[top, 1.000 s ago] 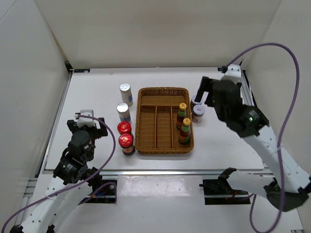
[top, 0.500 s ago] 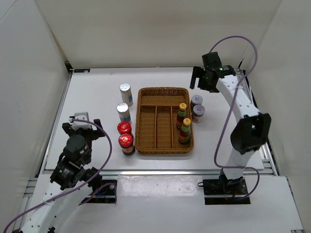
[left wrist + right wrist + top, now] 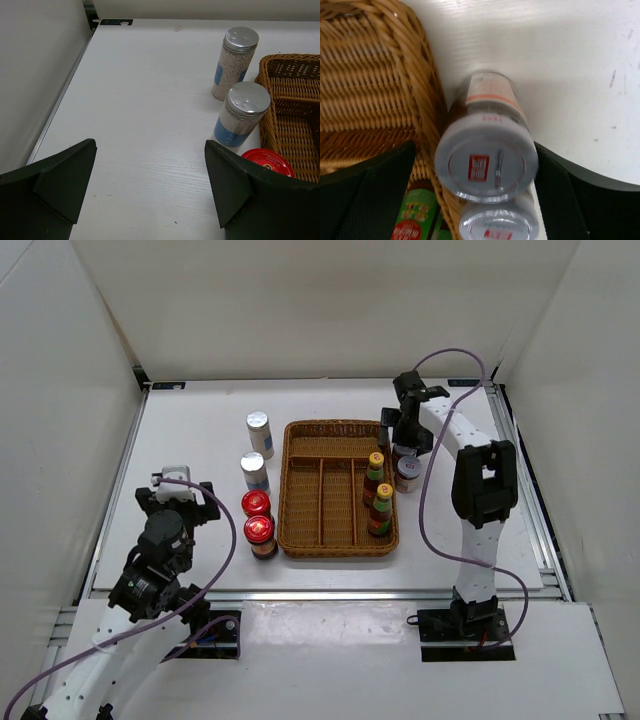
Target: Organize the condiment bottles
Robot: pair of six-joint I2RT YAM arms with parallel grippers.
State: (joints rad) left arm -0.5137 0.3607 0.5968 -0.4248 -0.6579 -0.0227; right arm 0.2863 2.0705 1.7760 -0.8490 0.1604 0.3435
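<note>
grey-lidded jar [image 3: 486, 160] beside the wicker tray [image 3: 375, 75] is between the wide right jaws, just starting to close on it, while the left jaws are idling wide.

The whole table [image 3: 200, 440] is seen from high above and behind its near edge, looking down towards the far edge from well away. The left wrist view is set low over the table's near left part and faces the far left corner. The left gripper [image 3: 150, 145] frames its bottom, and the two shakers [image 3: 240, 115] and the left rim of the wicker tray [image 3: 295, 100] are taken in. The right wrist view is held very close and looks steeply down through the right gripper [image 3: 473, 150] at the grey-lidded jars [image 3: 486, 160] beside the wicker tray's right rim. The shakers [image 3: 255, 472], wicker tray [image 3: 335, 426] and grey-lidded jars [image 3: 408, 473] are shared with the overhead view.
</note>
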